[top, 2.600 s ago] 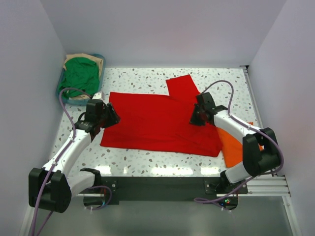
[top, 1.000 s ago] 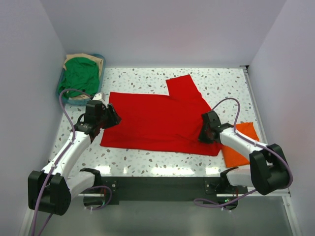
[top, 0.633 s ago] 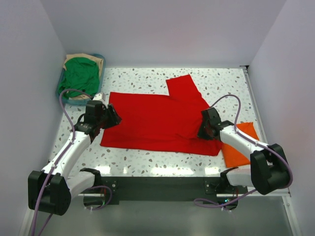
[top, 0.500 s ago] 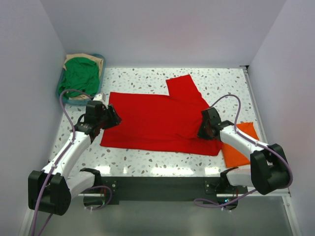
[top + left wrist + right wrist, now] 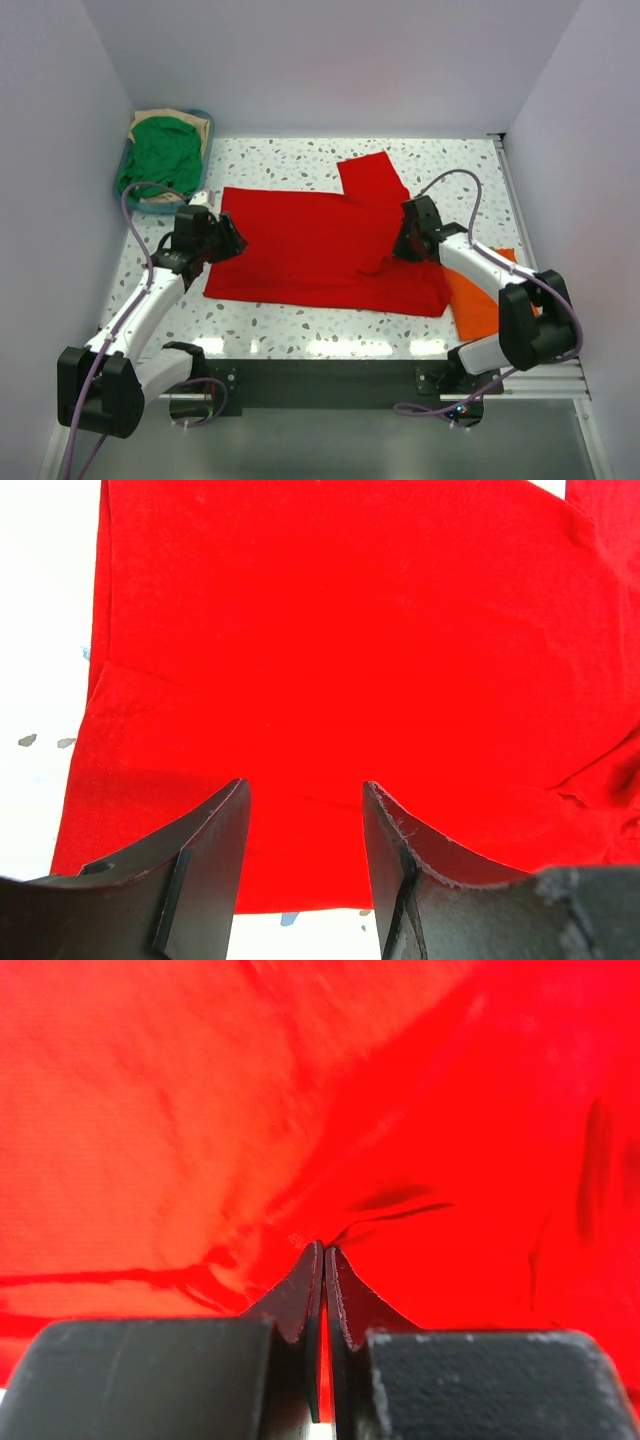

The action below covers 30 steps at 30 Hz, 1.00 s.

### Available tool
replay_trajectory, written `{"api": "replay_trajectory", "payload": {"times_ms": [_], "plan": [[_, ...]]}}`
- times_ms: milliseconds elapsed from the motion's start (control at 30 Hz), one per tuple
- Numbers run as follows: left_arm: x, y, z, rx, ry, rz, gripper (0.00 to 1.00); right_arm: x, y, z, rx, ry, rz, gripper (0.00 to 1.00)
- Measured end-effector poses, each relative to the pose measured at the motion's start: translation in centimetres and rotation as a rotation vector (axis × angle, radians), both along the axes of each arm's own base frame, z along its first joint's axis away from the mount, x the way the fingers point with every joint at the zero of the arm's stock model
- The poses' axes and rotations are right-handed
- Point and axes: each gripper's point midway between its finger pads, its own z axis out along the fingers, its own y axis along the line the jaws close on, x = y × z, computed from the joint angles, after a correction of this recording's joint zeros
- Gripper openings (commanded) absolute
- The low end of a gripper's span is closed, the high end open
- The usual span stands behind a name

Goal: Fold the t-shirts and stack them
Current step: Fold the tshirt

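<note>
1. Speckled white table (image 5: 300, 160), pale walls on three sides, both arms reaching in from the near edge.
2. Across the middle lies the red t-shirt (image 5: 310, 250), spread flat, one sleeve pointing at the back wall.
3. At its left edge hangs the left gripper (image 5: 232, 243), fingers half open over the cloth, nothing between them.
4. On the shirt's right side the right gripper (image 5: 400, 245) has its fingers pressed together, pinching a small pucker of red fabric; creases run from the tips.
5. Just beside the red shirt's near right corner sits the orange t-shirt (image 5: 470, 300), partly hidden by the right arm.
6. In the far left corner, the green t-shirt (image 5: 165, 150) is heaped over a tan one (image 5: 190, 122) in a teal basket (image 5: 125, 170).
</note>
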Motion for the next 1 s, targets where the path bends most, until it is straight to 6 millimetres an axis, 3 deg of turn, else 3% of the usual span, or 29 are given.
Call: {"api": "replay_trajectory", "payload": {"times_ms": [533, 767, 1000], "plan": [[0.0, 0.0, 0.0, 0.001, 0.0, 0.001, 0.54, 6.8, 2.9, 0.5, -0.025, -0.043, 0.073, 0.0], [0.0, 0.0, 0.0, 0.001, 0.001, 0.001, 0.54, 8.6, 5.2, 1.4, -0.032, -0.098, 0.131, 0.0], [-0.1, 0.0, -0.4, 0.0, 0.013, 0.002, 0.55, 8.7, 6.0, -0.4, -0.063, -0.07, 0.162, 0.0]]}}
